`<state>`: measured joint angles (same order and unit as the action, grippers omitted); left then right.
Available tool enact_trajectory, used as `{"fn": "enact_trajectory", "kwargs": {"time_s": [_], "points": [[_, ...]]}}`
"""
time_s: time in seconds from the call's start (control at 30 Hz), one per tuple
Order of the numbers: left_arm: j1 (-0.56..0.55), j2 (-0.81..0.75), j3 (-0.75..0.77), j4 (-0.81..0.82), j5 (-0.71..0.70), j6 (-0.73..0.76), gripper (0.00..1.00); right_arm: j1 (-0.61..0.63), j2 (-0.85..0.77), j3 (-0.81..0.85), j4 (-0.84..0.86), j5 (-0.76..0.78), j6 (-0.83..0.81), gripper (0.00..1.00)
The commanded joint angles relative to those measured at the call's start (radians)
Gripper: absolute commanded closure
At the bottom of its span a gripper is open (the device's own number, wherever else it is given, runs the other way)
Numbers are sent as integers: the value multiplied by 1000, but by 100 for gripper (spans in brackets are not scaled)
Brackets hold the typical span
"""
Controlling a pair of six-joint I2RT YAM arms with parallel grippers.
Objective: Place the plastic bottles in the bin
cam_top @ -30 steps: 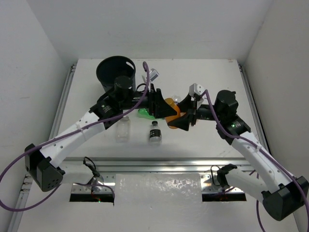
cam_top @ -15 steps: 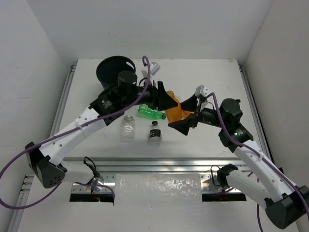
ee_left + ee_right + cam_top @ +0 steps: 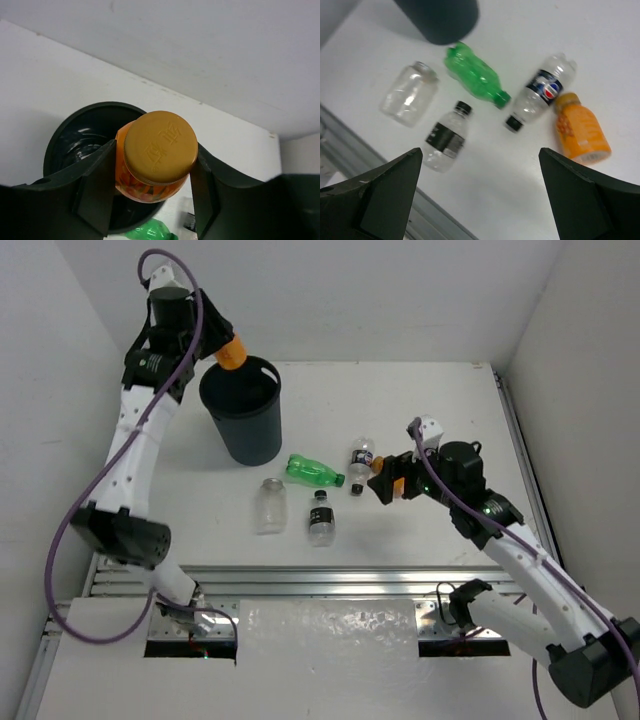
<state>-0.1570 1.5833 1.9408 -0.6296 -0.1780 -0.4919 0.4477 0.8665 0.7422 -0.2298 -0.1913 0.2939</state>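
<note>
My left gripper (image 3: 224,347) is raised high at the back left, shut on an orange bottle (image 3: 159,150) with an orange cap. It holds the bottle just above the rim of the dark bin (image 3: 241,412), whose opening (image 3: 75,145) lies under the bottle. My right gripper (image 3: 389,481) hovers open over the table's middle (image 3: 479,152), nothing between its fingers. On the table lie a green bottle (image 3: 475,75), a plain clear bottle (image 3: 410,92), a clear bottle with a black label (image 3: 445,140), a clear bottle with a blue label (image 3: 542,90) and another orange bottle (image 3: 582,132).
The loose bottles lie in a cluster between the bin and my right gripper: green (image 3: 312,471), plain clear (image 3: 270,505), black-labelled (image 3: 320,518). White walls close in the table on three sides. A metal rail (image 3: 320,580) runs along the near edge.
The left arm swung up and left from the table's middle, carrying the orange bottle to above the bin. The right gripper opened wide and drew back a little.
</note>
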Motion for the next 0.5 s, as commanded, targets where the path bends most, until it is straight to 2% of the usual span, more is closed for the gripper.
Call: {"fn": "enact_trajectory", "kwargs": {"time_s": [0.0, 0.03, 0.07, 0.1, 0.13, 0.17, 0.23, 0.33, 0.47], "points": [[20, 134, 128, -99, 14, 35, 75, -1, 87, 94, -141, 240, -21, 1], [28, 186, 159, -114, 32, 39, 53, -23, 132, 164, -187, 256, -27, 1], [28, 207, 208, -128, 46, 39, 39, -38, 220, 190, -216, 256, -44, 1], [28, 224, 228, -149, 51, 41, 31, -52, 258, 215, -247, 253, -53, 1], [30, 251, 268, -166, 38, 38, 12, -85, 326, 250, -250, 219, -77, 1], [30, 260, 282, -183, 34, 36, 5, -108, 327, 264, -249, 196, -90, 1], [30, 259, 288, -200, 40, 38, 0, -171, 416, 308, -244, 194, -107, 1], [30, 206, 253, -196, 35, 47, 0, -220, 569, 394, -278, 180, -173, 1], [30, 86, 111, -173, 32, 72, 0, -242, 764, 497, -335, 155, -280, 6]]}}
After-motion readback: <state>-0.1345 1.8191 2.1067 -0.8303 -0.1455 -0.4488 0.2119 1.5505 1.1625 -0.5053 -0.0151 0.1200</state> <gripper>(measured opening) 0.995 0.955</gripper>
